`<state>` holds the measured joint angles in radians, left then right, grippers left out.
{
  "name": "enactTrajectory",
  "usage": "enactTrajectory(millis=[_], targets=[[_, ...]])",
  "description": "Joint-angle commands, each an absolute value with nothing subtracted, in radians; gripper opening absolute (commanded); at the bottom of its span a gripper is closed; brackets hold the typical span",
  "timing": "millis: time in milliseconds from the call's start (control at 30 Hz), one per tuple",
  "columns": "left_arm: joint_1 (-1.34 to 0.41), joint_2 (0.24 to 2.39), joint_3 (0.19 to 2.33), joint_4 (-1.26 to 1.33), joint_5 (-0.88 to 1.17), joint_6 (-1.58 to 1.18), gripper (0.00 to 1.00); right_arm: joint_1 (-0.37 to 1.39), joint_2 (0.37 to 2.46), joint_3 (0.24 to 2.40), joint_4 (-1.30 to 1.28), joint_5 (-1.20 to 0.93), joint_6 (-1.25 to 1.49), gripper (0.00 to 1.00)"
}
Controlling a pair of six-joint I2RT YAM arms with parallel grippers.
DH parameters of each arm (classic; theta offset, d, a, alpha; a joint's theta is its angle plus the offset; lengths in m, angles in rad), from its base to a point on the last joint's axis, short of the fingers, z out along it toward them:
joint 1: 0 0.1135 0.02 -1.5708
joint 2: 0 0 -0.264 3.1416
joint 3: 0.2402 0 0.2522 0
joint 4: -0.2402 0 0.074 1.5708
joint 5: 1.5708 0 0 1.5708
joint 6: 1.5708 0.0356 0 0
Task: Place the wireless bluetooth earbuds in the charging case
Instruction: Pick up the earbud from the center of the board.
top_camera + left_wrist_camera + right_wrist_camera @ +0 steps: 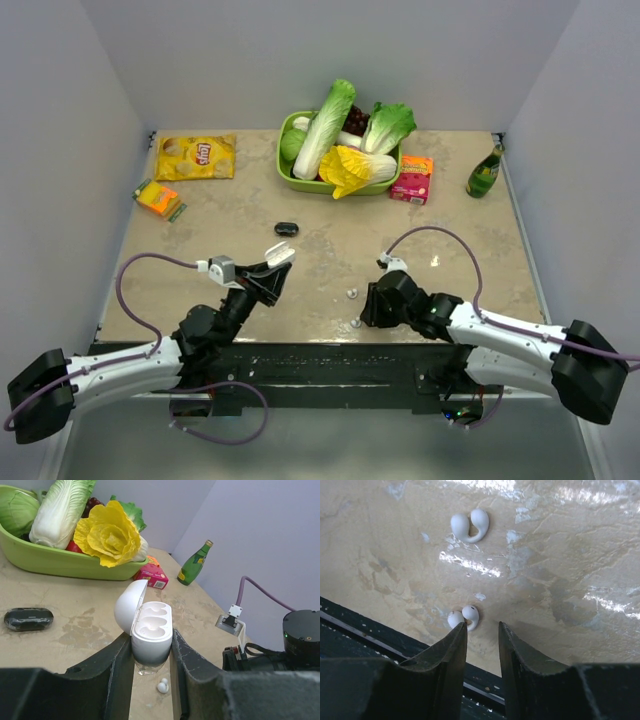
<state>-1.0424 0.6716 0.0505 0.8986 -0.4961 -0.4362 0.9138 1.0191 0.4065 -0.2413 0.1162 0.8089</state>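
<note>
My left gripper (272,268) is shut on the white charging case (279,253) and holds it above the table. In the left wrist view the case (151,635) stands between the fingers with its lid (128,605) swung open and both wells empty. Two white earbuds lie on the table near the front edge, one (352,294) farther, one (356,324) nearer. My right gripper (482,629) is open low over the table. Its left fingertip (460,632) is at the nearer earbud (464,617); the other earbud (469,525) lies beyond. One earbud (163,685) shows below the case.
A black oval case (286,229) lies mid-table. A green basket (290,178) of vegetables stands at the back, with a pink box (411,179) and a green bottle (485,171) to its right. A yellow chip bag (196,156) and an orange packet (158,198) lie back left.
</note>
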Motion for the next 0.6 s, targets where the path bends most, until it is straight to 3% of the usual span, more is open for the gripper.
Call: enactTrajectory(millis=[0, 567], targets=[[-1.049, 0.676, -0.052, 0.936, -0.480, -0.456, 0.00, 0.930, 1.045, 0.388, -0.218, 0.123, 0.839, 0.36], [-1.052, 0.660, -0.071, 0.916, -0.479, -0.472, 0.00, 0.950, 1.155, 0.407, -0.153, 0.117, 0.815, 0.37]])
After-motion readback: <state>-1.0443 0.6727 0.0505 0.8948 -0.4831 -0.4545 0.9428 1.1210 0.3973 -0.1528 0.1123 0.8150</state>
